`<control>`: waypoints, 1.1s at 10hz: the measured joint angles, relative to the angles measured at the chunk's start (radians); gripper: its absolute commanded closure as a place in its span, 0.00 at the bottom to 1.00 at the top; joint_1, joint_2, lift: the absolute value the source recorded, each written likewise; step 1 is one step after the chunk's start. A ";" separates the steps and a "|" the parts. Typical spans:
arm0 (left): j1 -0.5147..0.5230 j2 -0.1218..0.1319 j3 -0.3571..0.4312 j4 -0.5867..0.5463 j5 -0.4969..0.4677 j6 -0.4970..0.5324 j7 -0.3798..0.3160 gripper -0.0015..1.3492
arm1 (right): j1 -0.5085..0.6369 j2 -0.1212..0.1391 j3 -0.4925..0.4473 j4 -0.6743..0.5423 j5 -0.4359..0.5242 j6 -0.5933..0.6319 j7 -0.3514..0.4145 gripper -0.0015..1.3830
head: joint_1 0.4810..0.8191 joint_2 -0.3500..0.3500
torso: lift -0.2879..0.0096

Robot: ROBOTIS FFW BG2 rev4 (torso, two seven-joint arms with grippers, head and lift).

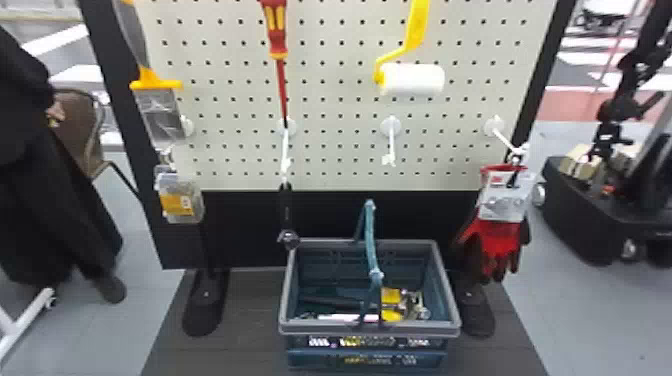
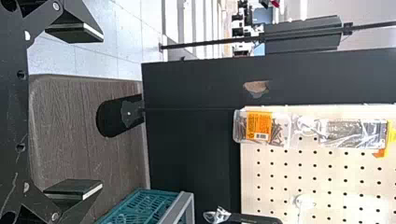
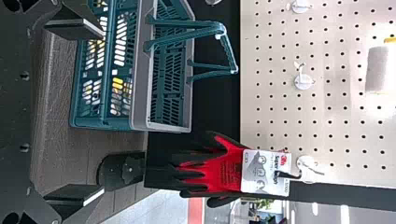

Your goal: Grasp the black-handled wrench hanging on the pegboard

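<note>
Left gripper [image 2: 88,109]: jaws spread, empty
Right gripper [image 3: 91,112]: jaws spread, empty
Wrench [image 1: 286,212]: hangs from a hook [image 1: 285,150] on the pegboard [image 1: 340,160], head near the basket [image 1: 325,329] rim

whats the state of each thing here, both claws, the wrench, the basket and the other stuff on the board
left claw: open, holding nothing
right claw: open, holding nothing
black-handled wrench: hanging, not grasped
basket: handles raised, items inside
red gloves: hanging
paint roller: hanging
screwdriver: hanging
screw packet: hanging
</note>
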 measured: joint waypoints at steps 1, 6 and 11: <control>-0.015 0.000 -0.012 0.002 -0.001 0.015 0.000 0.14 | 0.001 0.000 0.000 0.000 0.000 0.000 0.000 0.10 | 0.20 0.50 | 0.63; -0.207 0.045 -0.081 0.103 0.027 0.098 -0.103 0.14 | 0.000 0.001 0.000 0.005 -0.005 0.001 0.000 0.10 | 0.20 0.50 | 0.63; -0.496 0.133 -0.152 0.270 0.037 0.152 -0.222 0.12 | -0.003 0.003 0.000 0.014 -0.008 0.001 0.000 0.10 | 0.20 0.50 | 0.63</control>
